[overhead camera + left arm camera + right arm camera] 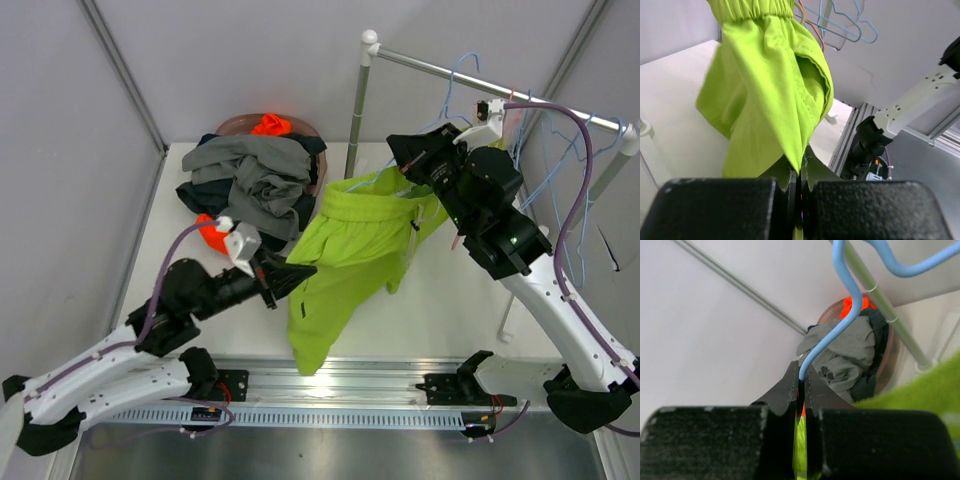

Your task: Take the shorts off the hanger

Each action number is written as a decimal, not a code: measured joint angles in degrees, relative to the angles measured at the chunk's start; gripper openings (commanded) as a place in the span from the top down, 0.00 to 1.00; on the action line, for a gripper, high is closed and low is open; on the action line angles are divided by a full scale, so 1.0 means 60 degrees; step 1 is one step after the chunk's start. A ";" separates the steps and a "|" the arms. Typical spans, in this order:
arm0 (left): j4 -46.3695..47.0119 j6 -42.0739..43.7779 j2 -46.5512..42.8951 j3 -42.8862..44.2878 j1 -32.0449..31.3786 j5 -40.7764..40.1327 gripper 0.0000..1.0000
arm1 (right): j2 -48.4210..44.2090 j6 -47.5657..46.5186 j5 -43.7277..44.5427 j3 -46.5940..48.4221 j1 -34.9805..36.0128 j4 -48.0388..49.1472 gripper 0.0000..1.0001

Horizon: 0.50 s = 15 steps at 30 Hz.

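Right, your L hand is clamped on the lime shorts at a leg hem; R hand grips the blue hanger they hang from, above the surface, nr the heap of other shorts.

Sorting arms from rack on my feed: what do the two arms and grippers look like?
The left arm and right arm match: white lower links, black upper links, a lavender cable to a white wrist camera mount. The left gripper and right gripper are matte black, tapering to thin tips.
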 measured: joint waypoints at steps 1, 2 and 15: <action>-0.0182 -0.0047 -0.0463 -0.0182 -0.0098 -0.0157 1.00 | 0.0011 0.0095 -0.0106 0.0011 -0.0036 -0.0015 1.00; -0.0361 -0.0106 -0.0834 -0.0346 -0.0153 -0.0302 1.00 | 0.0022 0.0222 -0.0233 0.0029 -0.0076 -0.0036 1.00; 0.0251 -0.0729 0.0412 -0.1443 -0.0433 -0.0692 1.00 | 0.0259 0.0914 -0.0350 0.0270 -0.0725 -0.0237 1.00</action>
